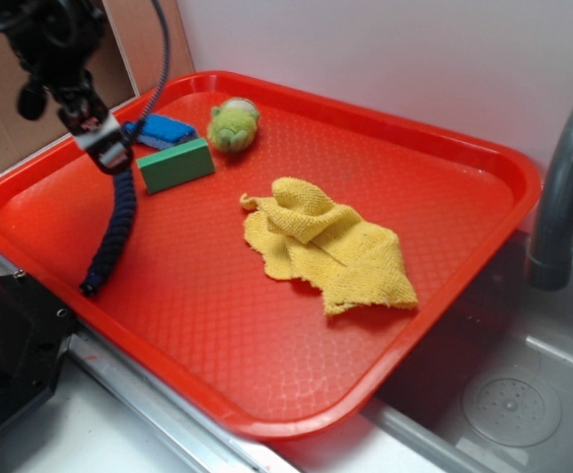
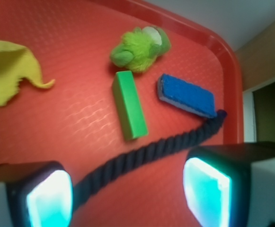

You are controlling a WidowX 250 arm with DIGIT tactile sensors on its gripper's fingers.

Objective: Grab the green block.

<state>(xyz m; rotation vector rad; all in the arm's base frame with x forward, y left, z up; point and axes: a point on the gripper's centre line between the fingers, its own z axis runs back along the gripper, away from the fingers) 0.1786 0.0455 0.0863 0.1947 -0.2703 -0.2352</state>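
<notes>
The green block (image 1: 176,165) (image 2: 129,105) lies flat on the red tray (image 1: 217,325) near its far left corner. My gripper (image 2: 128,196) hovers above the tray, short of the block, with its jaws wide apart and nothing between them. Its glowing cyan pads (image 2: 206,194) frame bare tray and a dark rope. In the exterior view the gripper (image 1: 104,143) hangs just left of the block, its fingers mostly hidden by the arm.
A dark braided rope (image 1: 113,232) (image 2: 151,153) curves across the tray between gripper and block. A blue sponge-like block (image 1: 163,130) (image 2: 187,95) and a fuzzy yellow-green plush toy (image 1: 233,124) (image 2: 139,47) lie just beyond. A yellow cloth (image 1: 325,246) is crumpled mid-tray. A sink with a grey faucet (image 1: 562,187) lies right.
</notes>
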